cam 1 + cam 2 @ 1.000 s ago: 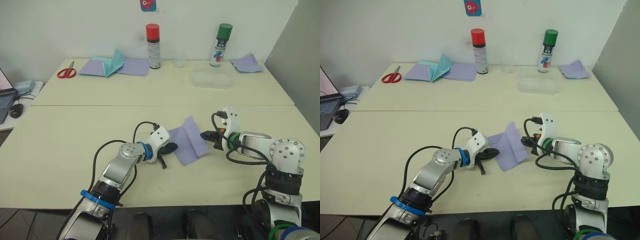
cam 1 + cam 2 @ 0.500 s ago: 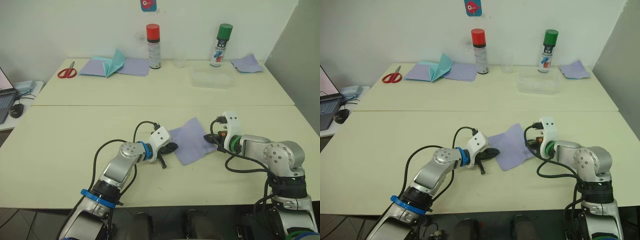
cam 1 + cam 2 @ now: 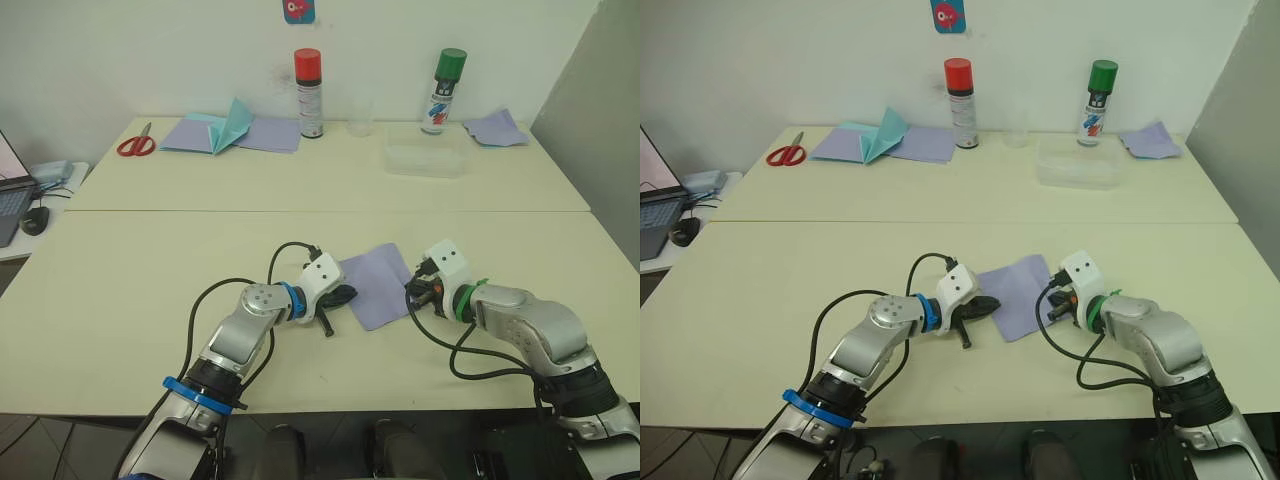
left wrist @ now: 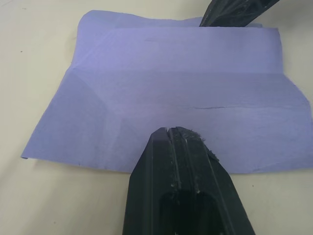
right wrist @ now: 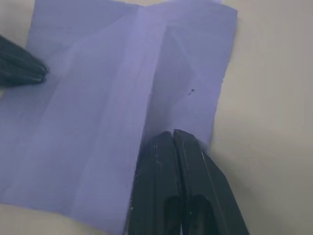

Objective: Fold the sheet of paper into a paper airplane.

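The sheet of paper [image 3: 375, 283] is lavender, creased, and lies nearly flat on the near table between my two arms. My left gripper [image 3: 343, 294] is shut, its tips resting on the sheet's left edge. In the left wrist view those fingertips [image 4: 171, 134] sit on the paper [image 4: 186, 93]. My right gripper [image 3: 411, 290] is shut too, its tip pressed on the sheet's right edge. The right wrist view shows its fingertips [image 5: 172, 137] on the paper [image 5: 98, 107] beside a long crease. No folded paper airplane shape is formed from this sheet.
On the far table stand a red-capped spray can [image 3: 308, 92], a green-capped can [image 3: 440, 90], a small clear cup [image 3: 360, 118] and a clear plastic container [image 3: 425, 158]. Red scissors [image 3: 134, 145], a teal paper plane on lavender sheets [image 3: 230, 128] and a lavender scrap [image 3: 495, 127] lie there too.
The sheet's right half stood raised a second ago and now lies flat. My right gripper has moved left and down onto the sheet's right edge. The left gripper has stayed put.
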Controlling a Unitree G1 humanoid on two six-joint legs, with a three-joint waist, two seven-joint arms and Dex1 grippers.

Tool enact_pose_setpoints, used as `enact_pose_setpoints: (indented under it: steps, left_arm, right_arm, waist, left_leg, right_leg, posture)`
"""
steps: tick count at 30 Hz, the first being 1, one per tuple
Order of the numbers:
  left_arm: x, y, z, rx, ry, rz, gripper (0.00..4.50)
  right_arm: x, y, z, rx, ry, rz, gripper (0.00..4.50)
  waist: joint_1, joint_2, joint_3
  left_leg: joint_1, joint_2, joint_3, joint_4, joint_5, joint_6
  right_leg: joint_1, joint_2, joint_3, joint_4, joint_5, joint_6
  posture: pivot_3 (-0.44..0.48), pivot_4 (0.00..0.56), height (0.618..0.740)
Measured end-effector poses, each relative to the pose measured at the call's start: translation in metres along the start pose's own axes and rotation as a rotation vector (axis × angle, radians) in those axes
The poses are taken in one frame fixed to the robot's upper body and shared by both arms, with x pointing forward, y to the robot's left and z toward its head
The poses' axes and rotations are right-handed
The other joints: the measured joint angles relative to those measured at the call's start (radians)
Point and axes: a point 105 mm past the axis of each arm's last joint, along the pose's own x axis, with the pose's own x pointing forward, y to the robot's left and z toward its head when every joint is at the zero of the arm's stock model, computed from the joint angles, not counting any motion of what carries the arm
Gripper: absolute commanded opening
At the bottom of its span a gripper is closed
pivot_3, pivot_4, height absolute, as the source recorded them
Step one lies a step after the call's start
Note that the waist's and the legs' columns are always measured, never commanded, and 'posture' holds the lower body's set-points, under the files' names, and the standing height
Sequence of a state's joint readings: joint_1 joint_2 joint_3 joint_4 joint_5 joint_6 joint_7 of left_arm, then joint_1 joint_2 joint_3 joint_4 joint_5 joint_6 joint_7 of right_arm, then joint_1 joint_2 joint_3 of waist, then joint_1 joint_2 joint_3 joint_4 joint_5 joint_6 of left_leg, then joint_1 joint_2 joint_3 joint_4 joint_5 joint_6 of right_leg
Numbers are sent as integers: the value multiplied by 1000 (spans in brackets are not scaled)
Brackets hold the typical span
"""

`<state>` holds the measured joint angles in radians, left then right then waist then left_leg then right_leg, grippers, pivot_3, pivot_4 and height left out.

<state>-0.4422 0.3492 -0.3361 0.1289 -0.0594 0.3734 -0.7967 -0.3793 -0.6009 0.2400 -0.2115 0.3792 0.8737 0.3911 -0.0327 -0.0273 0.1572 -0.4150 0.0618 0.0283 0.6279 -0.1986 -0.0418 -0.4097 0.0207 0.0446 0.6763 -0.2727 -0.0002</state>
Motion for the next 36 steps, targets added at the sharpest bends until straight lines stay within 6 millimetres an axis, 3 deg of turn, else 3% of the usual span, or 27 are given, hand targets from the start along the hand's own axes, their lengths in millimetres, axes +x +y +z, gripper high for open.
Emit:
enact_pose_setpoints:
  steps: [6,10,14,19,23,36]
  left_arm:
    - [0,0,0,3,-2,-1,0]
    - [0,0,0,3,-2,0,0]
    - [1,-1,0,5,-3,-1,0]
    - [1,-1,1,9,-2,-2,0]
    - [1,-1,1,11,-2,-3,0]
    - [1,-1,0,11,-1,-3,0]
  right_arm:
    - [-2,-4,19,-153,-112,-13,32]
    - [-1,3,36,-112,-206,12,32]
    - [0,22,50,-36,-275,101,32]
    - [7,26,37,-51,-204,110,32]
    - [16,16,15,-79,-104,65,32]
    - [7,-5,1,-128,-41,19,32]
  waist:
    - [1,0,0]
    - [1,0,0]
    - [1,0,0]
    - [1,0,0]
    - [1,0,0]
    - [1,0,0]
  left_leg:
    - [0,0,0,0,0,0]
    - [0,0,0,0,0,0]
    - [0,0,0,0,0,0]
    - [0,0,1,0,0,0]
    - [0,-1,1,0,0,0]
    - [0,-1,1,0,0,0]
  right_leg:
    - [0,0,0,0,0,0]
    - [0,0,0,0,0,1]
    - [0,0,0,0,0,1]
    - [0,-2,0,0,0,1]
    - [0,-3,0,0,0,0]
    - [0,-3,0,0,0,0]
  posture:
    - [0,150,740]
    - [0,150,740]
    - [0,150,740]
    - [0,150,740]
    - [0,150,740]
    - [0,150,740]
